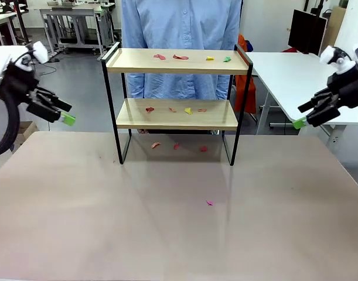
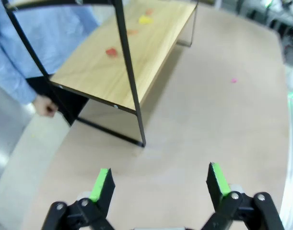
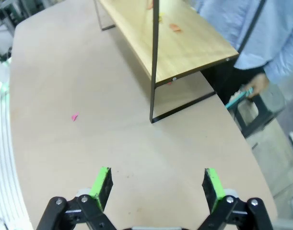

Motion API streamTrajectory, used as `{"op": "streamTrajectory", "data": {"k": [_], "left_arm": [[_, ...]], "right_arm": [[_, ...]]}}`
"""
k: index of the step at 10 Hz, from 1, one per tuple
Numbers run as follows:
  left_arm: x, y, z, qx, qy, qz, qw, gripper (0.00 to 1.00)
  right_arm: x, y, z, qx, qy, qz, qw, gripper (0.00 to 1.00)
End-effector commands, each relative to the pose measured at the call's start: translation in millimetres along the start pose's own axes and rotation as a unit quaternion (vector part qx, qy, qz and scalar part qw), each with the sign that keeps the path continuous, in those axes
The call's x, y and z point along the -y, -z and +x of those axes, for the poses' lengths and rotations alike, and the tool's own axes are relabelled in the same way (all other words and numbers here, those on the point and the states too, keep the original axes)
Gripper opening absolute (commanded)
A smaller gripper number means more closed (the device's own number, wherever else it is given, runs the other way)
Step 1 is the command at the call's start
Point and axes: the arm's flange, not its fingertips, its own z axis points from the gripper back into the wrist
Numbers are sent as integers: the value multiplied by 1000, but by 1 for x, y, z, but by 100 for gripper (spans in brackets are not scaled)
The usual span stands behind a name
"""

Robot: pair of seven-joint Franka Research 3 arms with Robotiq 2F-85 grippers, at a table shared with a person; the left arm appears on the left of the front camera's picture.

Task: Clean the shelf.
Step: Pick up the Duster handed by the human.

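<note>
The shelf [image 1: 177,68] stands on the tabletop [image 1: 79,222] between the two tools, toward the far side. The left tool [image 1: 66,113] hangs in the air near the tabletop's far left corner, jaws wide with nothing in them. The right tool [image 1: 302,115] hangs the same way near the far right corner.

Small coloured scraps [image 1: 180,57] lie on both boards and on the tabletop under the shelf (what they are made of is hard to tell). One pink scrap [image 1: 210,203] lies alone, nearer than the shelf and between the tools.

Ahead of the left tool [image 2: 160,179], the shelf's upper board is cut off by the picture's top edge. A person [image 1: 179,23] stands just behind the shelf, one hand [image 2: 44,106] hanging low. Ahead of the right tool [image 3: 157,179], the other hand [image 3: 257,84] holds something teal [image 3: 237,98], too small to make out.
</note>
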Motion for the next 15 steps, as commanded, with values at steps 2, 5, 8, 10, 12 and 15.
{"op": "streamTrajectory", "data": {"k": [2, 5, 8, 10, 12, 15], "left_arm": [[0, 0, 0, 0, 0, 0, 1000, 100], [0, 0, 0, 0, 0, 0, 1000, 100], [-43, 8, -2, -22, -16, -28, 999, 100], [-102, 11, -16, 39, -17, -50, 998, 100], [-149, 17, -48, 120, 32, -67, 990, 100], [-174, 29, -92, 245, 112, -17, 963, 100]], "right_arm": [[0, 0, 0, 0, 0, 0, 1000, 100], [0, 0, 0, 0, 0, 0, 1000, 100], [46, 6, 1, 16, 13, 19, 1000, 100], [106, 18, -10, 70, -12, 68, 995, 100], [154, 29, -37, 144, -37, 125, 981, 100], [182, 55, -80, 237, -69, 146, 958, 100]]}}
